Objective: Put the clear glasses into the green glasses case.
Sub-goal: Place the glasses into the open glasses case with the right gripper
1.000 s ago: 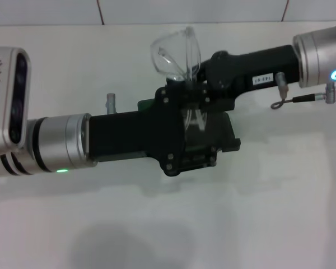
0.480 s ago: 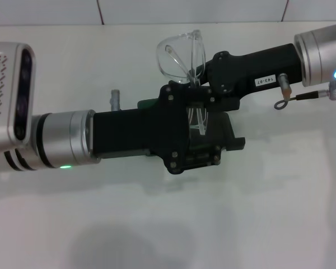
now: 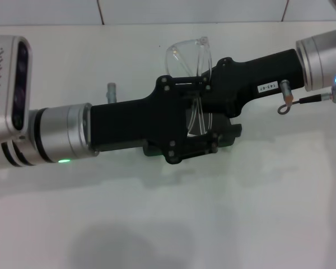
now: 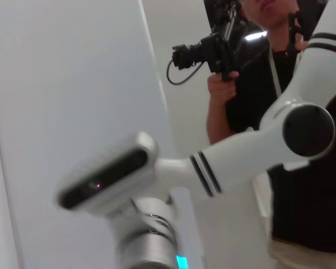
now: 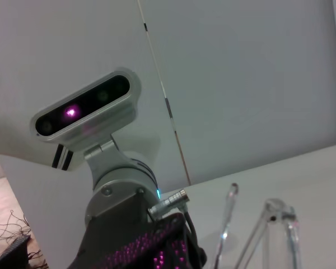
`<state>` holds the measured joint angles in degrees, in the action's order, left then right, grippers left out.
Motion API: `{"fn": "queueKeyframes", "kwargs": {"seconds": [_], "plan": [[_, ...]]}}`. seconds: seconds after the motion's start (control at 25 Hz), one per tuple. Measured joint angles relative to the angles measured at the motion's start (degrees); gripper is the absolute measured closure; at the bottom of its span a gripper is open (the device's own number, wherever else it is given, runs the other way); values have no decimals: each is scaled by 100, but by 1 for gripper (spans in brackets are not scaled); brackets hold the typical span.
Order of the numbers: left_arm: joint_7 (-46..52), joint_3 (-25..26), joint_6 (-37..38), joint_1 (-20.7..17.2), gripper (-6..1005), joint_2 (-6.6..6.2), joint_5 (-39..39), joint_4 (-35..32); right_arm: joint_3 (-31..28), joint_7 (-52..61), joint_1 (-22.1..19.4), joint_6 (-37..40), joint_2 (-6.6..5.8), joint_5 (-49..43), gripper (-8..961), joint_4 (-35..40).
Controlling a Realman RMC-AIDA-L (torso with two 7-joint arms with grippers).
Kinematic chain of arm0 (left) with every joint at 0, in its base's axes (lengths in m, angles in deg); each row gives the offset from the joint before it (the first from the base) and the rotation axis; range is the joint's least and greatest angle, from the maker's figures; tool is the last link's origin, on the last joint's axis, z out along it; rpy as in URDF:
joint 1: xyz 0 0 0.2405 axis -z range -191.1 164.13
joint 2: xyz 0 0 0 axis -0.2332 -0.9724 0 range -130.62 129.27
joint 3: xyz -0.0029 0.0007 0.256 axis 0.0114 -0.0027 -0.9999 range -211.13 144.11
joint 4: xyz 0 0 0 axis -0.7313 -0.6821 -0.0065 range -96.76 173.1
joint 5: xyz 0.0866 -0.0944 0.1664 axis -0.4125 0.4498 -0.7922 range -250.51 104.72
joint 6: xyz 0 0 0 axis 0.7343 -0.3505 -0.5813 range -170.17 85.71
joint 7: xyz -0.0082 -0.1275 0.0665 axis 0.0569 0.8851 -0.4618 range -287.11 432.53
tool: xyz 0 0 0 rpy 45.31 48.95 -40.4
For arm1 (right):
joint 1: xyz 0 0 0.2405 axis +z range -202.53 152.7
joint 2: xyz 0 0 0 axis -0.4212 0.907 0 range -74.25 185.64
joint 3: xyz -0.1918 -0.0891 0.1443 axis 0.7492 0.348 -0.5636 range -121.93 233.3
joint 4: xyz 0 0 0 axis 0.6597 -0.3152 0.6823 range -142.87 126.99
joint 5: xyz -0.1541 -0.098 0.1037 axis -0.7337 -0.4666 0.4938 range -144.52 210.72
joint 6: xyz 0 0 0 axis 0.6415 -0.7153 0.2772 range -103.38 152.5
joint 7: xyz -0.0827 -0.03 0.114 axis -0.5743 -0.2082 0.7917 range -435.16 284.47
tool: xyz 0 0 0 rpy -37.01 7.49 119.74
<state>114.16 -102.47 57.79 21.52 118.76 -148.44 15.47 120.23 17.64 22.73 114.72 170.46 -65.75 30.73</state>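
White table (image 3: pixel 224 224) and pale tiled wall are framing the scene as we are working both arms over one spot at the middle of the surface. Our right gripper (image 3: pixel 208 84) is reaching in from the right and appears to be holding the clear glasses (image 3: pixel 189 53) by their lower part, though its fingertips are hidden behind the left arm's dark wrist housing, so we cannot tell how far the jaws are closed. Our left gripper (image 3: pixel 204 131) is lying crosswise from the left, holding the green glasses case (image 3: pixel 231 134), and its fingers are part open.

Outward from the grippers, the glasses are standing tilted, lens uppermost at the far side, with the thin clear arms (image 3: pixel 199 117) trailing down toward the case. Only a dark edge of the case is showing beneath the left wrist, held above the table.

We judge the coming move is turning on this: the case is held just below and nearer than the lens, its long axis running left to right, so the glasses need laying flat along that line.
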Motion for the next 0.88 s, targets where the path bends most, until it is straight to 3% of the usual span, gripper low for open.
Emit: {"fn": "queueKeyframes", "kwargs": {"seconds": [0.88], "plan": [[258,-14,332,-118,466,-25,-57,-13,-47,-558,-419,-52,56,58,830,416]]}}
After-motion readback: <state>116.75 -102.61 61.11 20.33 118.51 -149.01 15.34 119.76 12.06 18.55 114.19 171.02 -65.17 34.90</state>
